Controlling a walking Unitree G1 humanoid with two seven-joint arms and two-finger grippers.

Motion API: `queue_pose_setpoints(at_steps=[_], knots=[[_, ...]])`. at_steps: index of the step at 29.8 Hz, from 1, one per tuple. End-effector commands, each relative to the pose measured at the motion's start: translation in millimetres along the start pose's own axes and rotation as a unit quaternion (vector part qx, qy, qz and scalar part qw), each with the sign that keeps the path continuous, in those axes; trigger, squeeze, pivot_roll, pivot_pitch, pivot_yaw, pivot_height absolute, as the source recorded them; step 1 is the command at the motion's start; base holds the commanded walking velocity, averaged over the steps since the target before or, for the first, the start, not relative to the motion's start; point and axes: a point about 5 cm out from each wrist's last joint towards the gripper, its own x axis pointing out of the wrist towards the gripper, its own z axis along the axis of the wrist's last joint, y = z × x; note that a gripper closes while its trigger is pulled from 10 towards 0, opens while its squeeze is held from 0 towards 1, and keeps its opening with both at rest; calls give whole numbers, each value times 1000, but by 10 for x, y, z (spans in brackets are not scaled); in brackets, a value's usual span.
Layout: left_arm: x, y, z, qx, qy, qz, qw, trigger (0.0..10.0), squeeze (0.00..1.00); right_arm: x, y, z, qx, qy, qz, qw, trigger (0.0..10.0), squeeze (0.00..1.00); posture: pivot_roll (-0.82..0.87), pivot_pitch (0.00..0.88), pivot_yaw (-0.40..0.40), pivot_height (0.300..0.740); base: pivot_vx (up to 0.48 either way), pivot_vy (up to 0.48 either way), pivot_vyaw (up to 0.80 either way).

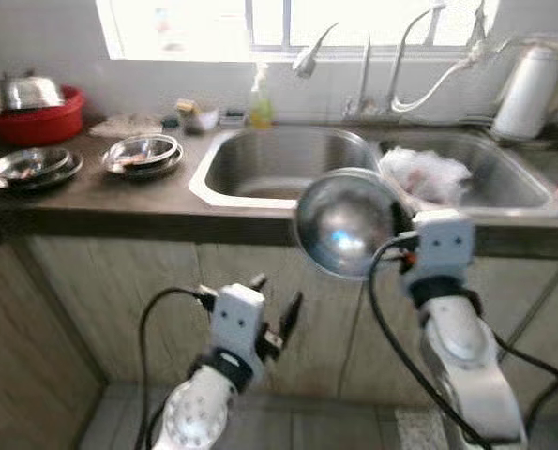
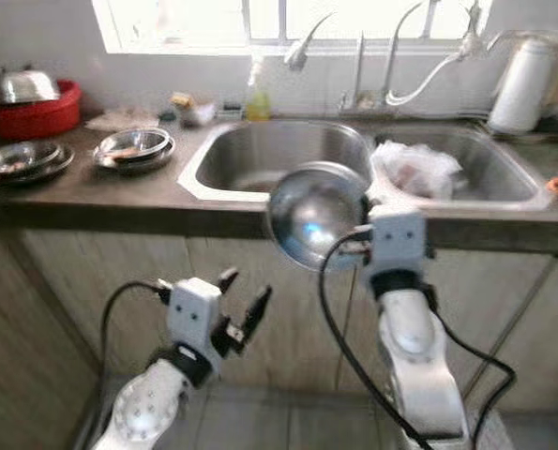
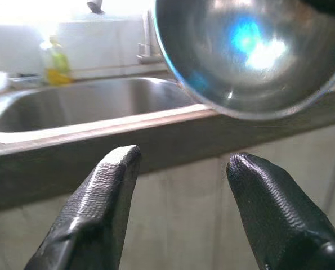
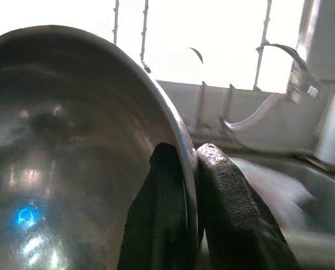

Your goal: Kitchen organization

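- Right gripper (image 4: 187, 169) pinches the rim of a steel bowl (image 1: 346, 222), one finger inside, one outside. Bowl is held up on edge in front of the counter (image 1: 166, 202), its hollow facing the robot, just before the sink's front lip.
- Left gripper (image 1: 277, 307) hangs lower, in front of the cabinet doors (image 1: 100, 300), fingers (image 3: 105, 185) spread, holding nothing. It sits below and to the left of the bowl, not touching it.
- Double sink (image 1: 288, 164) set in a dark counter under a bright window (image 1: 194, 23). Right basin holds a crumpled plastic bag (image 1: 427, 175).
- Taps (image 1: 405, 56) rise behind the sink; yellow soap bottle (image 1: 261, 98) at the back edge.
- Left on counter: two stacks of steel plates (image 1: 143, 153), (image 1: 33, 167); red tub (image 1: 33, 117) w/ steel pans in it.
- White jug (image 1: 532, 89) at far right.
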Motion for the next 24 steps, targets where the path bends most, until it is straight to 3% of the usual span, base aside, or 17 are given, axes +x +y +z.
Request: queue_pose_setpoints(at_steps=[1, 24], knots=[[-5, 45, 4, 10, 1, 8, 1000, 10000, 0, 49, 43, 111, 10, -22, 8, 1000, 10000, 0, 29, 0, -47, 740, 428, 0, 0], [75, 105, 96, 20, -19, 16, 999, 10000, 0, 423, 17, 419, -2, -82, 28, 996, 10000, 0, 33, 0, -52, 740, 424, 0, 0]])
